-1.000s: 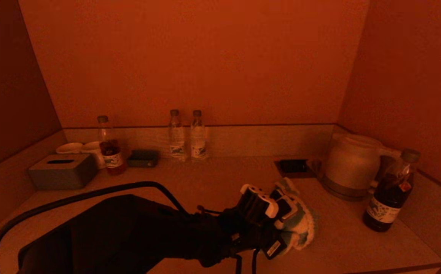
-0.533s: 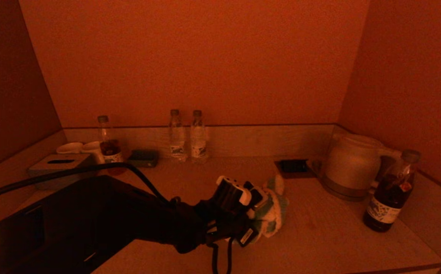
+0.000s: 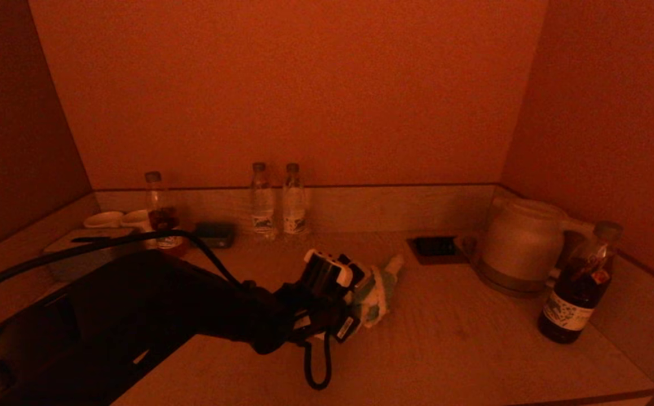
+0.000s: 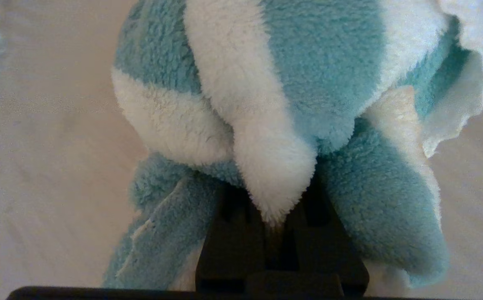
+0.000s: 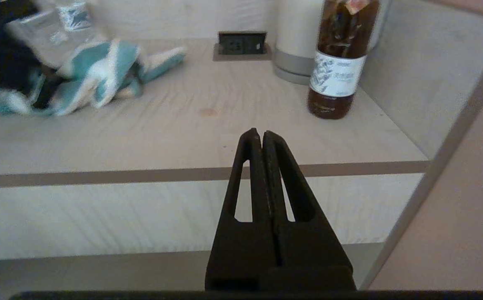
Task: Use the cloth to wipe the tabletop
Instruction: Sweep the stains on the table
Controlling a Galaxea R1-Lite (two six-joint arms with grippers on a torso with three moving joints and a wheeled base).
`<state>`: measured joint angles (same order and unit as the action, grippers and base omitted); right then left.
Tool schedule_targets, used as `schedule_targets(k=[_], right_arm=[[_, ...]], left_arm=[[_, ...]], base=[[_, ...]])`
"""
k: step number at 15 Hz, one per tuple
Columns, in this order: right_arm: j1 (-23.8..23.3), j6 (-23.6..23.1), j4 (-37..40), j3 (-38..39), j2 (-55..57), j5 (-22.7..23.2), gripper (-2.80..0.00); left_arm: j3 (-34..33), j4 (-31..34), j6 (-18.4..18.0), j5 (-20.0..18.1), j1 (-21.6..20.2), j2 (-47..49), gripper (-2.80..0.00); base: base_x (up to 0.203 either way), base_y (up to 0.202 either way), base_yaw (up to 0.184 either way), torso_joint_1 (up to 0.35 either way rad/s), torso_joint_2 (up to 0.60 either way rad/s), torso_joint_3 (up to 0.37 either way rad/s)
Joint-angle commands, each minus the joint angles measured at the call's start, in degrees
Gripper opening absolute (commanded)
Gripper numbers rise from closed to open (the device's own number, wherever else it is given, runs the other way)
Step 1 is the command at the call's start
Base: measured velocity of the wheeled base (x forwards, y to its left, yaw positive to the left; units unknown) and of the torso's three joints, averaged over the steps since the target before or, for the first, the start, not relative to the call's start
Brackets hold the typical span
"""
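Note:
A fluffy blue-and-white cloth lies bunched on the pale wooden tabletop near its middle. My left gripper is shut on the cloth and presses it onto the surface. The cloth fills the left wrist view and hides the fingertips. The cloth also shows in the right wrist view. My right gripper is shut and empty, parked in front of the table's front edge, out of the head view.
A dark-liquid bottle and a white kettle stand at the right. A power socket is set into the top. Two water bottles stand at the back wall. Another bottle, cups and a tissue box are at the left.
My left gripper has dragged the cloth across the tabletop to the left and toward the back wall. The right arm has not moved.

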<state>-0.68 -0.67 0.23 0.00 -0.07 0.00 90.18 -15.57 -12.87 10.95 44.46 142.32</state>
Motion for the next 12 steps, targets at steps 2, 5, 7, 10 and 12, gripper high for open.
schedule_targets(k=[2, 5, 7, 10, 12], right_arm=[[-0.02, -0.03, -0.05, 0.00, 0.07, 0.00, -2.80], [-0.02, -0.03, -0.05, 0.00, 0.07, 0.00, -2.80], [-0.02, -0.03, -0.05, 0.00, 0.07, 0.00, -2.80], [-0.02, -0.03, -0.05, 0.00, 0.07, 0.00, -2.80], [-0.02, -0.03, -0.05, 0.00, 0.07, 0.00, -2.80]], left_arm=[[6.38, -0.31, 5.59, 2.09, 0.03, 3.77, -2.80], [7.53, 0.01, 9.26, 2.47, 1.19, 3.58, -2.80], [7.73, 0.36, 11.64, 2.50, 2.38, 3.14, -2.80], [6.95, 1.72, 15.11, 2.50, 5.48, 0.57, -2.80], [6.89, 4.38, 17.84, 2.50, 7.37, -1.93, -2.80]], base=[[0.000, 0.000, 0.000, 0.000, 0.00, 0.000], [0.000, 0.000, 0.000, 0.000, 0.00, 0.000], [0.000, 0.000, 0.000, 0.000, 0.00, 0.000], [0.000, 0.000, 0.000, 0.000, 0.00, 0.000], [0.000, 0.000, 0.000, 0.000, 0.00, 0.000]])
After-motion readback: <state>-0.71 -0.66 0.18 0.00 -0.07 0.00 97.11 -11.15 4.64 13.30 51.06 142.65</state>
